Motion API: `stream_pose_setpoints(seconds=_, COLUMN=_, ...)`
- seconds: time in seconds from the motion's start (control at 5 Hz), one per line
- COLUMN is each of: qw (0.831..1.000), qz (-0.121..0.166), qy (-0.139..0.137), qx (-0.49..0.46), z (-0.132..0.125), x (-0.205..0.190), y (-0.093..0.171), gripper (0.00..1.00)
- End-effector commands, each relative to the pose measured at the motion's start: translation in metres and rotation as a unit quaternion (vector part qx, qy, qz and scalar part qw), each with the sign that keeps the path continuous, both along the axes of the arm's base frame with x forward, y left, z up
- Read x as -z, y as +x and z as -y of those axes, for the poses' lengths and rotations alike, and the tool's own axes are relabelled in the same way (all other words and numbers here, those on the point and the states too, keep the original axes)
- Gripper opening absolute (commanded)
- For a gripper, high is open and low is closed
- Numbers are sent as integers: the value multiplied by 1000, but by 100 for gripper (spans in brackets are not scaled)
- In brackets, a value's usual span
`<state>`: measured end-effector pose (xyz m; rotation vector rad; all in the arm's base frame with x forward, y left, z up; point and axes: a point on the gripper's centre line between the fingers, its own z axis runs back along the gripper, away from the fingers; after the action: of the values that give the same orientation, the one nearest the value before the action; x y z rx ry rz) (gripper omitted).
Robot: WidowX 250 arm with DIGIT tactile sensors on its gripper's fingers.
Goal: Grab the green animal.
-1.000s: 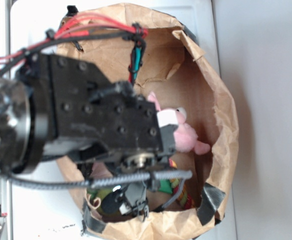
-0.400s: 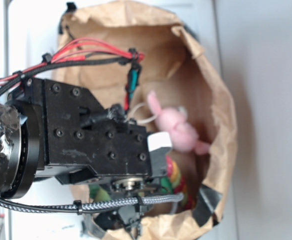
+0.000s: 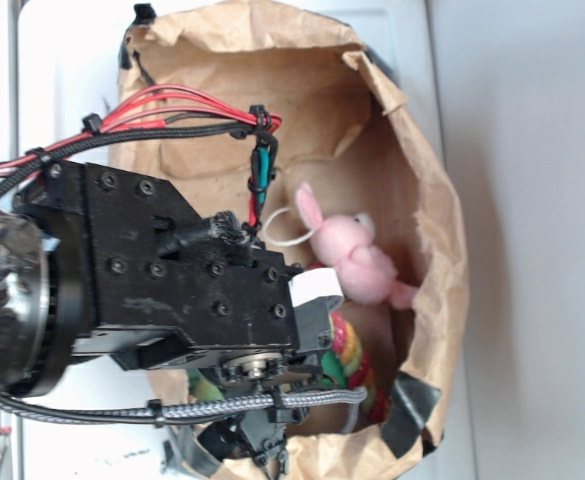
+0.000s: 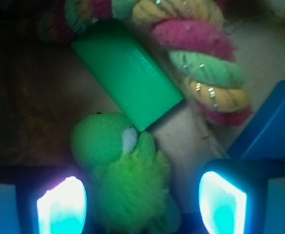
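Observation:
The green animal (image 4: 127,180), a fuzzy lime plush with a smooth round head, lies on the bag floor in the wrist view. My gripper (image 4: 142,202) is open and straddles it, one glowing fingertip (image 4: 62,204) to its left and the other fingertip (image 4: 222,202) to its right. A gap shows on each side, wider on the right. Its head touches the corner of a flat green block (image 4: 127,73). In the exterior view my arm (image 3: 172,290) reaches into the bag and covers the animal.
A brown paper bag (image 3: 442,230) with crumpled walls surrounds everything. A pink plush bunny (image 3: 347,255) lies by the far wall. A pink, green and yellow rope toy (image 4: 200,63) runs beside the block. A blue object (image 4: 274,122) sits at the right.
My arm has shifted away from the pink bunny, which now shows almost whole. Since 0.4 s ago it has barely moved.

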<state>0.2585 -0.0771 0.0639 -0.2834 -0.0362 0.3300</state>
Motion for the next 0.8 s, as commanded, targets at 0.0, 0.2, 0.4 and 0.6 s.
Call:
stream_pose_setpoints(seconds=0.0, qw=1000, qz=-3, qy=-9, qx=27, z=8, x=6, y=6, gripper=100)
stream_pose_setpoints(seconds=0.2, qw=999, qz=-3, qy=1, qx=32, z=9, x=19, y=9, gripper=100)
stream_pose_setpoints(seconds=0.4, qw=1000, qz=-1, qy=15, qx=26, z=16, x=30, y=-20, gripper=100)
stream_pose_setpoints(seconds=0.6, qw=999, qz=-6, qy=29, qx=19, z=13, x=40, y=-22, gripper=100)
